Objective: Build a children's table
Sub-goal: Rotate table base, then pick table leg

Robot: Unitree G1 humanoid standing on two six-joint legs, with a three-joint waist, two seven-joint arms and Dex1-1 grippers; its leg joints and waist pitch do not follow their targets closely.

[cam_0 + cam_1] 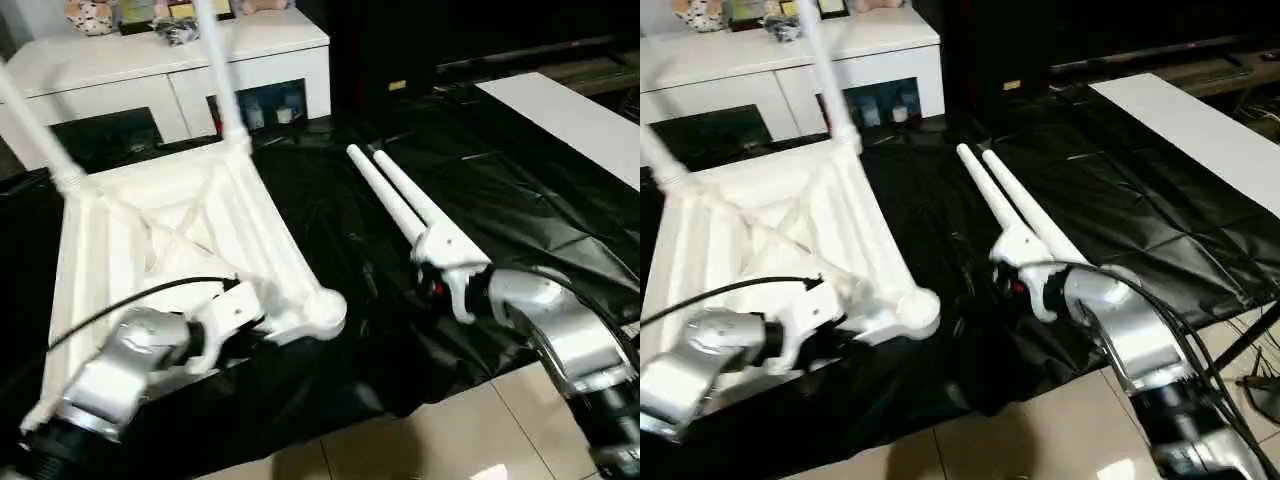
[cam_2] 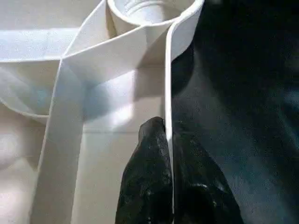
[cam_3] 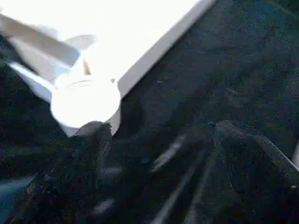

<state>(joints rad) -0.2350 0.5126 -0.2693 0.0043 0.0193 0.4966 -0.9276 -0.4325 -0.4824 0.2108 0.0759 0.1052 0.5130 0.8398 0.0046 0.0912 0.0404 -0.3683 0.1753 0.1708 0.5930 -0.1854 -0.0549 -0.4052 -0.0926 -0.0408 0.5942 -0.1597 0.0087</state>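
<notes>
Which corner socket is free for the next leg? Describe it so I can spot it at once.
Find the white tabletop lying upside down on the black-covered work table. Follow its rim to the corner nearest the two loose legs, just beyond the left gripper, which pinches the rim. That round corner socket stands open, while both far corners carry upright legs.

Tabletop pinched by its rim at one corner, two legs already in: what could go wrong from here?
1. The left gripper is shut on only the thin raised rim of the tabletop, so the edge could slip out if it is pulled.
2. The two fitted legs stand tall at the far side; tilting the tabletop could swing them toward the white cabinet.
3. The two loose legs lie beside the open right gripper on the black cover and may roll if nudged.
</notes>
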